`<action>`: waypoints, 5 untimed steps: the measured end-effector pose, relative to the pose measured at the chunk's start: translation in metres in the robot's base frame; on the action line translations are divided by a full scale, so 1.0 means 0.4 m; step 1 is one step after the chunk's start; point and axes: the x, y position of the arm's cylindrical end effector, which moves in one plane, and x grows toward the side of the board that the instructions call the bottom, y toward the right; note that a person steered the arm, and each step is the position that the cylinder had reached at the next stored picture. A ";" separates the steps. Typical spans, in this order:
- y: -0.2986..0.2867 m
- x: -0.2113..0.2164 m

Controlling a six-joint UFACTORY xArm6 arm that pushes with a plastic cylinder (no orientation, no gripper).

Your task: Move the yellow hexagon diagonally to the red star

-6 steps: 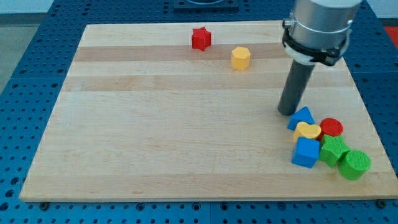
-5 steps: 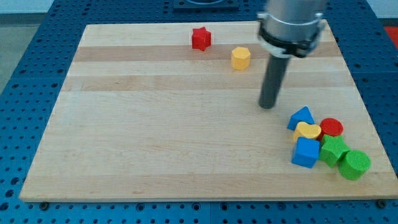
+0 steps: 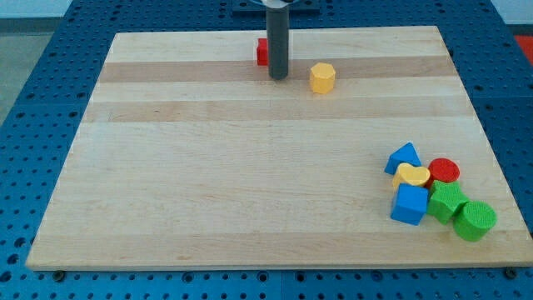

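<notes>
My tip (image 3: 278,77) rests on the wooden surface (image 3: 208,183) near its 12 o'clock edge, between the two task blocks: the yellow hexagon (image 3: 322,77) sits near it at 3 o'clock, apart from the rod, and the red star (image 3: 262,52) lies at about 11 o'clock, mostly hidden behind the rod, so I cannot tell whether rod and star touch. There is no gripper on this arm, only the bare rod, so nothing is held. The main risk, as I judge it, comes from the tip standing on the wrong side of the hexagon: any sweep toward 3 o'clock would drive the hexagon away from the star, and a move toward 11 o'clock could knock the star out of place. Getting round to the hexagon's far side without clipping it matters. Well apart at 4 o'clock sits a cluster: blue triangle (image 3: 405,156), small yellow block (image 3: 412,176), red cylinder (image 3: 445,170), blue cube (image 3: 409,204), green block (image 3: 447,201) and green cylinder (image 3: 475,220).
</notes>
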 end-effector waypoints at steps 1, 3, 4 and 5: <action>0.075 -0.020; 0.166 -0.005; 0.173 0.042; 0.179 0.109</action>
